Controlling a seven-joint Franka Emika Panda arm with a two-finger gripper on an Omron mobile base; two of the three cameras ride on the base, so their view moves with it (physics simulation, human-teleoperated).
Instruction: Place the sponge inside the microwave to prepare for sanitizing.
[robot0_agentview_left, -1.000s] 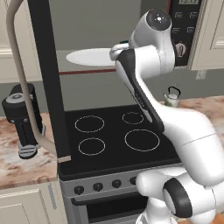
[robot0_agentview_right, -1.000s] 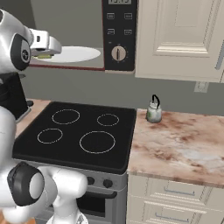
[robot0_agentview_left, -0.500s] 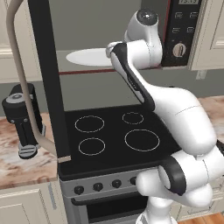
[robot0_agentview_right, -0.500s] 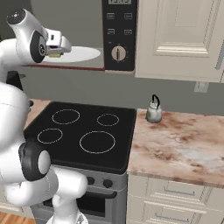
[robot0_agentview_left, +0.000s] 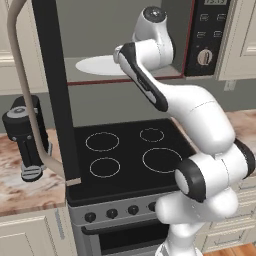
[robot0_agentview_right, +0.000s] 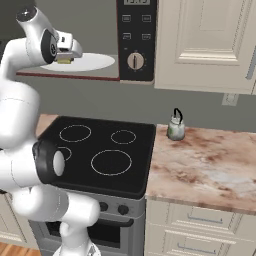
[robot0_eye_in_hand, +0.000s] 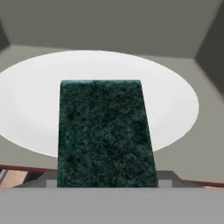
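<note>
One sponge (robot0_eye_in_hand: 105, 131), dark green scrub side facing the hand camera, sits clamped in the gripper (robot0_agentview_right: 66, 54) and reaches out over the white round plate (robot0_eye_in_hand: 175, 100) inside the microwave (robot0_agentview_right: 135, 40). From the right base view the sponge's yellow body shows as a small block under the gripper, just above the near left part of the plate, and whether it touches the plate cannot be told. The gripper's jaws are closed onto the sponge's sides, and the fingertips themselves show at either side of it in the hand view.

The microwave door (robot0_agentview_left: 52, 90) stands swung wide open to the left, its beige handle (robot0_agentview_left: 22, 90) curving down in front of it. The grey interior walls surround the plate, and the button panel with its round knob (robot0_agentview_right: 133, 60) is to the right of the opening.

Below the microwave lies the black stove (robot0_agentview_right: 100, 152) with four burner rings. On the table to the stove's right stands a small kettle (robot0_agentview_right: 175, 126); on the table to its left, seen in the left base view, stands a dark grinder-like appliance (robot0_agentview_left: 25, 137)
</note>
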